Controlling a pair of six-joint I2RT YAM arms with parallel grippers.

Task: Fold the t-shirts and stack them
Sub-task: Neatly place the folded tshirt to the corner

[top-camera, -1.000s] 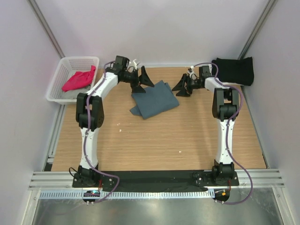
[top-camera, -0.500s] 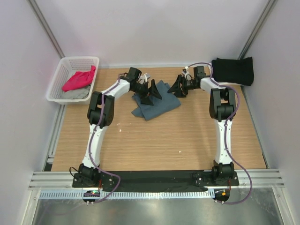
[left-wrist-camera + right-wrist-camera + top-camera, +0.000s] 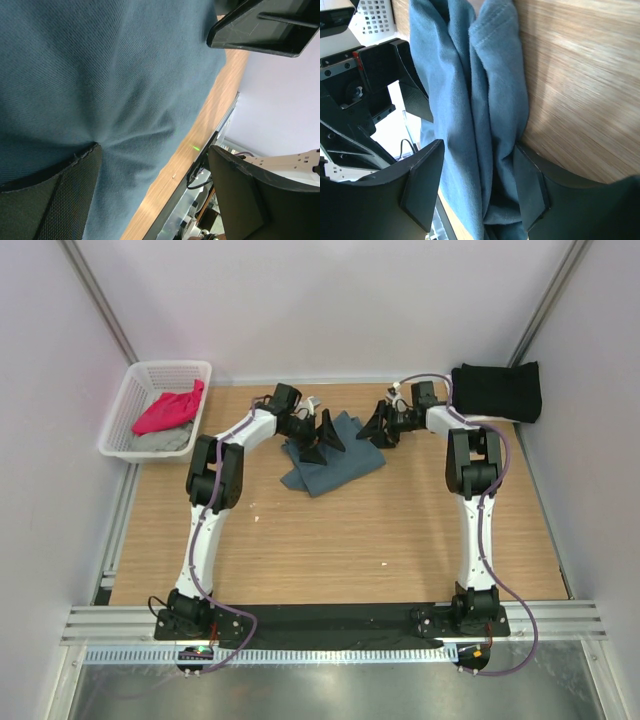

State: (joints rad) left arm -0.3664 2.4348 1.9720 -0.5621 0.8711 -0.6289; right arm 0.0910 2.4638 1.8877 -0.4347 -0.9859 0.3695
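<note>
left gripper (image 3: pixel 150 170) has its jaws spread wide, one finger (image 3: pixel 55 195) pressing into the slate blue-grey t-shirt (image 3: pixel 335 462), nothing pinched. right gripper (image 3: pixel 477 155) is roughly half open, straddling that shirt's bunched edge, not clamped. it lies mid-back on the table (image 3: pixel 330 540); black t-shirt (image 3: pixel 497 392) far right, magenta-pink t-shirt (image 3: pixel 168 410) in the basket (image 3: pixel 125 405)

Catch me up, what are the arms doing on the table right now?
Both arms are working on the blue-grey shirt, which lies partly folded at the far middle of the table. The left gripper is open, low over its left part, one finger against the cloth. The right gripper straddles the bunched far right edge, jaws open. A black shirt lies folded at the far right. The pink shirt and light grey shirt are in the basket.
</note>
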